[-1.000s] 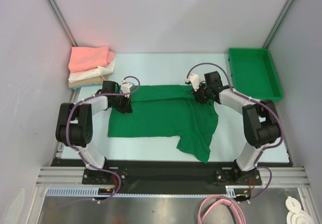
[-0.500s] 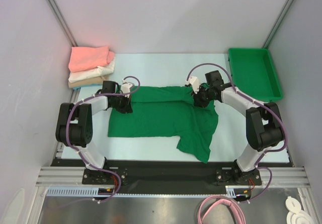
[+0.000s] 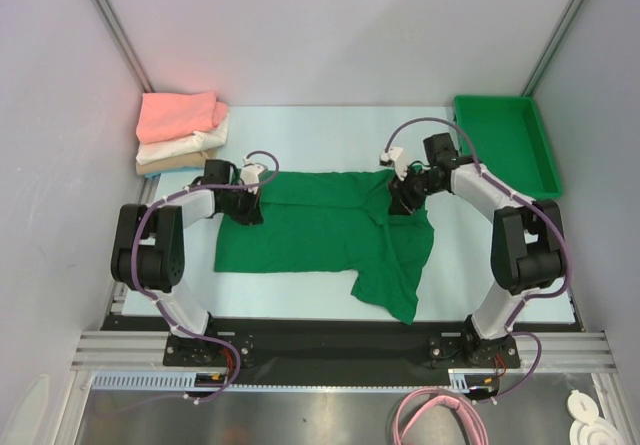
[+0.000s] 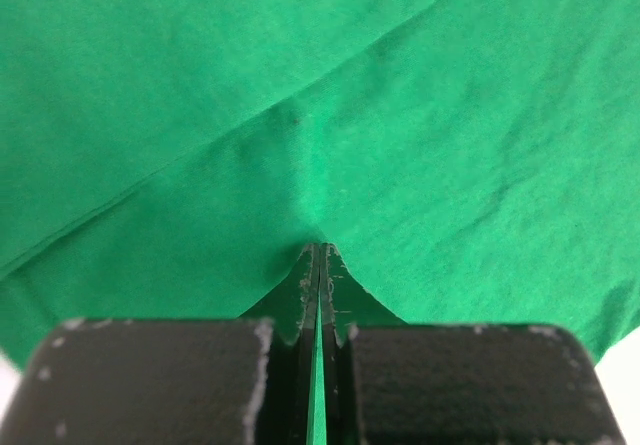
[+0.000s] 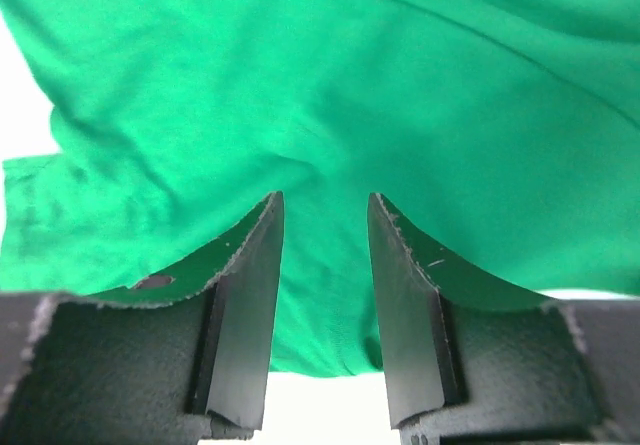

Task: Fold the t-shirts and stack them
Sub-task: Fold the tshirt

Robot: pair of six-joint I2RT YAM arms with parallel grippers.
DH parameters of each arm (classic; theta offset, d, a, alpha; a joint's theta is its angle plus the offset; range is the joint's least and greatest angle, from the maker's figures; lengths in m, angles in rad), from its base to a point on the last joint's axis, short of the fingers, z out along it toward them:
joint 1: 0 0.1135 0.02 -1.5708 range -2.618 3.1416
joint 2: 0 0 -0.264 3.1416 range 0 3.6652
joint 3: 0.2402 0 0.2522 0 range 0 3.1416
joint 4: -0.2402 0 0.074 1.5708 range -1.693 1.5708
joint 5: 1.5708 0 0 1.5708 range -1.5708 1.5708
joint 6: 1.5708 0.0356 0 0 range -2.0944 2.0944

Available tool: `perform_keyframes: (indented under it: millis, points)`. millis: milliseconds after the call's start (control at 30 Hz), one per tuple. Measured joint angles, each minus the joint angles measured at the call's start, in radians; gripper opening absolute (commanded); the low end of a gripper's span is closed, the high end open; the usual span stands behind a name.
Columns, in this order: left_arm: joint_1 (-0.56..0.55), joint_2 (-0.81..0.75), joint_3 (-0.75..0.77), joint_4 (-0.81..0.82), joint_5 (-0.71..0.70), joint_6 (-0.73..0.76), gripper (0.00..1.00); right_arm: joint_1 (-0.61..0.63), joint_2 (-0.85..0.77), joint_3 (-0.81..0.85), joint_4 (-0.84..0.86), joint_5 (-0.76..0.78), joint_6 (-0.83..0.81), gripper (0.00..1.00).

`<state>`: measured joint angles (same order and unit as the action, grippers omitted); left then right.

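Observation:
A dark green t-shirt (image 3: 320, 230) lies spread on the pale table, its far edge folded over and one sleeve trailing toward the near edge. My left gripper (image 3: 248, 205) is shut on the t-shirt's left far edge; the cloth (image 4: 330, 145) is pinched between its tips (image 4: 320, 250). My right gripper (image 3: 404, 202) is open over the t-shirt's right far corner, with nothing between its fingers (image 5: 255, 255). Folded t-shirts are stacked at the far left: salmon pink (image 3: 178, 114) on top, white (image 3: 180, 148) and tan (image 3: 168, 165) under it.
A rigid green plastic bin (image 3: 503, 145) stands at the far right of the table. Grey walls close in the left, right and back. The arm bases and a black rail run along the near edge.
My right gripper has moved slightly nearer along the t-shirt's far right corner. The left gripper and the stack have not moved.

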<state>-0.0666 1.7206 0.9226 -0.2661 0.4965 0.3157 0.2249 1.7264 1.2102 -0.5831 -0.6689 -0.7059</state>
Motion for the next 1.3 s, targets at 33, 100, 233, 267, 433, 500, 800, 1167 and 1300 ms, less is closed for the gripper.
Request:
perform_keyframes:
  millis: [33, 100, 233, 267, 433, 500, 800, 1167, 1300]
  points:
    - [0.000, 0.000, 0.007, -0.011, -0.007, 0.001, 0.00, -0.019, 0.000, 0.000, 0.014, 0.005, 0.007, 0.44]
    - [0.000, 0.006, 0.031, -0.029, -0.024, 0.004, 0.00, -0.050, 0.002, 0.000, 0.042, 0.018, 0.020, 0.43]
    - [0.003, 0.061, 0.157, -0.082, -0.050, 0.008, 0.00, -0.101, 0.035, 0.010, 0.104, 0.063, 0.047, 0.42]
    - [0.005, 0.084, 0.201, -0.089, -0.056, 0.008, 0.00, -0.107, 0.049, 0.013, 0.118, 0.072, 0.052, 0.42]
    - [0.014, 0.222, 0.409, -0.147, -0.090, 0.006, 0.00, -0.124, 0.137, 0.057, 0.161, 0.112, 0.071, 0.42]
    - [0.018, 0.291, 0.501, -0.183, -0.107, 0.003, 0.00, -0.126, 0.180, 0.095, 0.167, 0.125, 0.078, 0.42]
    - [0.024, 0.476, 0.757, -0.351, -0.170, -0.013, 0.00, -0.148, 0.376, 0.293, 0.188, 0.215, 0.129, 0.41]
    - [0.024, 0.629, 1.032, -0.549, -0.187, -0.037, 0.00, -0.163, 0.487, 0.472, 0.117, 0.289, 0.156, 0.41]
    - [0.024, 0.696, 1.158, -0.614, -0.195, -0.046, 0.00, -0.163, 0.510, 0.510, 0.109, 0.309, 0.161, 0.41]
